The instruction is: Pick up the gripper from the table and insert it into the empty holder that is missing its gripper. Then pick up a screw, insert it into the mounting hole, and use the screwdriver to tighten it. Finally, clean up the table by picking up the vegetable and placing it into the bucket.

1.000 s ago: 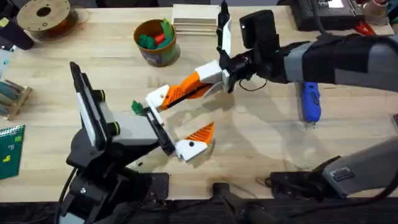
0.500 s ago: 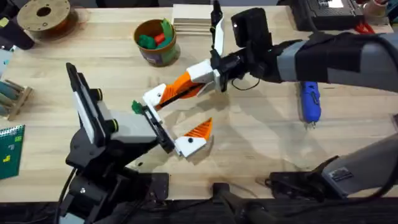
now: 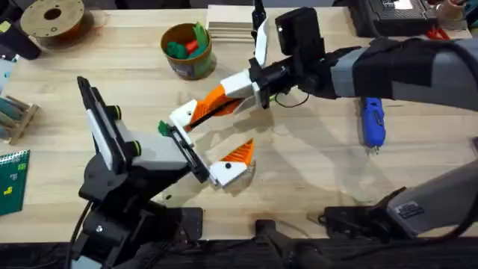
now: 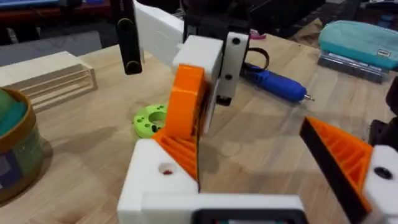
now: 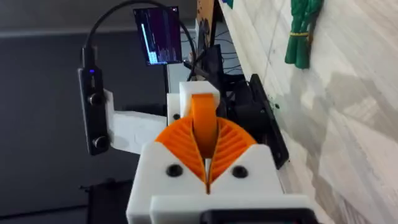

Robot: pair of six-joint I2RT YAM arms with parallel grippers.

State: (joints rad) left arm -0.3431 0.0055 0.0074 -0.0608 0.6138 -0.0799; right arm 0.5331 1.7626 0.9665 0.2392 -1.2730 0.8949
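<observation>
My right gripper (image 3: 233,93) reaches in from the right and is shut on the gripper (image 3: 213,101), an orange ribbed wedge. The wedge rests against the holder (image 3: 181,116), the white far finger of my left gripper (image 3: 218,136). My left gripper stands open; its near finger carries an orange pad (image 3: 241,154). In the left wrist view the wedge (image 4: 185,112) stands upright on the holder (image 4: 158,180). In the right wrist view orange pads (image 5: 231,144) clamp the wedge (image 5: 204,118). The dark green vegetable (image 3: 163,128) lies beside the holder. The blue screwdriver (image 3: 372,121) lies at the right. The bucket (image 3: 187,51) stands at the back.
A brown filament spool (image 3: 52,19) sits at the back left and a wooden block (image 3: 231,19) behind the bucket. A lime-green ring (image 4: 149,120) lies on the table past the holder. A green board (image 3: 11,175) lies at the left edge.
My right gripper has carried the orange wedge a little left and toward the back. The left gripper has shifted slightly left with it.
</observation>
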